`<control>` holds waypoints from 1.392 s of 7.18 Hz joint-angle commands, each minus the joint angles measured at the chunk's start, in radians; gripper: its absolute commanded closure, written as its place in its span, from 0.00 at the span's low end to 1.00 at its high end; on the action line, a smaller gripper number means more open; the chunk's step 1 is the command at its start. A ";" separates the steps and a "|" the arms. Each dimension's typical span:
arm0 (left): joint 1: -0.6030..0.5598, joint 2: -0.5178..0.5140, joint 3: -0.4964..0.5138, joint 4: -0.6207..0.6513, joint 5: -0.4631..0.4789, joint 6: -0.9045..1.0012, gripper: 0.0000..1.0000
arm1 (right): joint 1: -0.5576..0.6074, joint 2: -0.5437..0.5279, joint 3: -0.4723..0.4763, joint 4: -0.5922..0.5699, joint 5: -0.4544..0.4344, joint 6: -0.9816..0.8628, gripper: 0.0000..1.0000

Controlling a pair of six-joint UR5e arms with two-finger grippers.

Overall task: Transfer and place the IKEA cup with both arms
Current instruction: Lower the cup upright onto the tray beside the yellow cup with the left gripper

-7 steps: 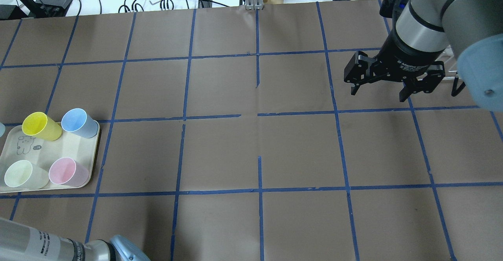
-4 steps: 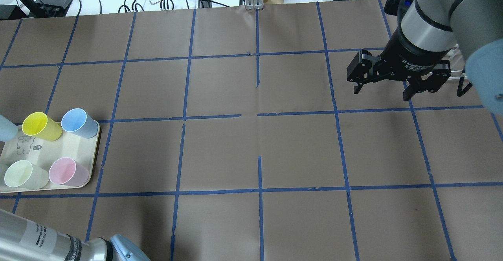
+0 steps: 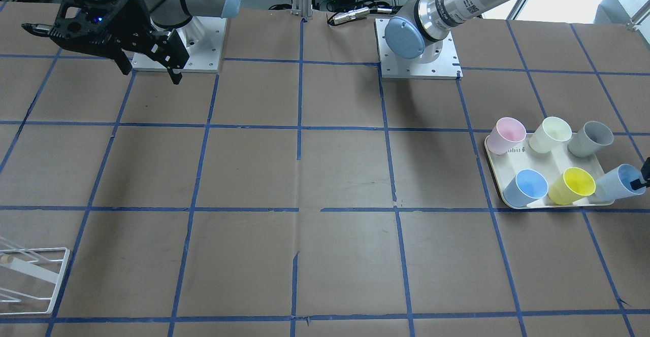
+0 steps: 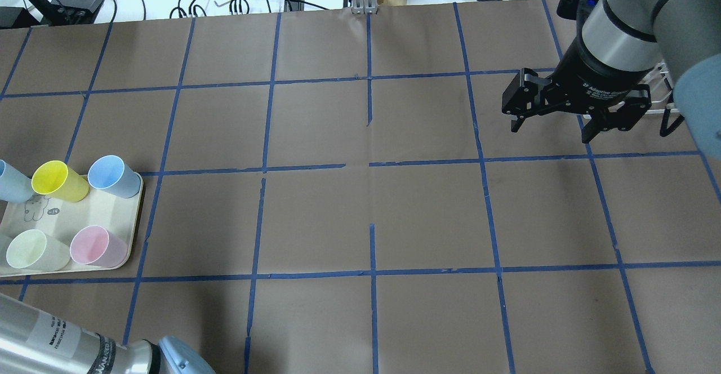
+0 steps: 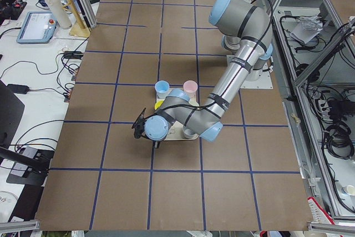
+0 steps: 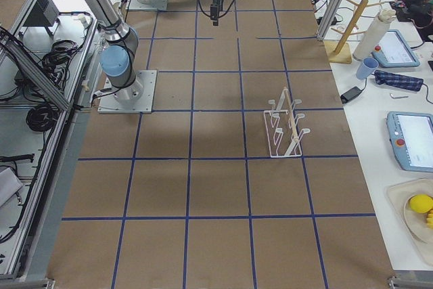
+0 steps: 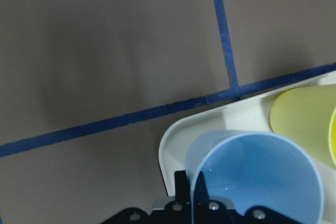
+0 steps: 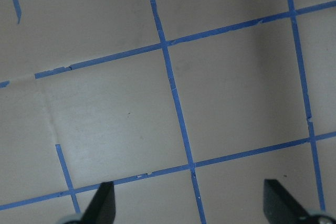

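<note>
IKEA cup: the pale blue IKEA cup (image 3: 615, 183) sits at the left end of the bench, over the corner of the tray that points to the operators' side and the left end; whether its base touches the tray cannot be told.
Left gripper: the left gripper (image 7: 190, 192) is pinched on the cup's rim, with one black finger (image 7: 181, 181) outside the wall just beside the brighter blue inside.
Left arm: the left arm (image 5: 233, 76) reaches from its base out to the left end and bends low over the tray.
Tray: the cream tray (image 4: 84, 210) lies flat near the left end, about midway between the robot's side and the operators' side.
Other cups: a yellow cup (image 3: 574, 184) is just beside the IKEA cup, then a deeper blue cup (image 3: 532, 187). A grey cup (image 3: 591, 138), a pale green cup (image 3: 551, 134) and a pink cup (image 3: 507, 135) line the robot's side of the tray.
Right gripper: the right gripper (image 4: 551, 129) hangs above the bench towards the right end, its jaws spread wide with nothing between them.
Right arm: the right arm (image 4: 625, 30) comes in from the right edge.
Wire rack: a white wire rack (image 6: 284, 126) stands near the right end on the operators' side.
</note>
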 commanded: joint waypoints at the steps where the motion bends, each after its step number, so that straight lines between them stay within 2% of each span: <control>1: -0.001 -0.001 -0.006 0.010 0.003 -0.001 1.00 | -0.006 0.002 0.005 0.006 0.057 -0.021 0.00; 7: 0.002 -0.001 -0.009 0.010 0.009 0.003 1.00 | -0.006 -0.002 0.005 0.026 0.055 -0.012 0.00; 8: 0.002 -0.004 -0.008 0.019 0.008 0.006 0.74 | -0.008 -0.002 0.005 0.025 0.055 -0.012 0.00; 9: 0.002 -0.012 -0.003 0.024 0.008 0.006 0.58 | -0.006 -0.002 0.005 0.025 0.055 -0.012 0.00; 10: 0.002 -0.016 0.000 0.024 0.008 0.006 0.52 | -0.006 -0.002 0.005 0.025 0.055 -0.012 0.00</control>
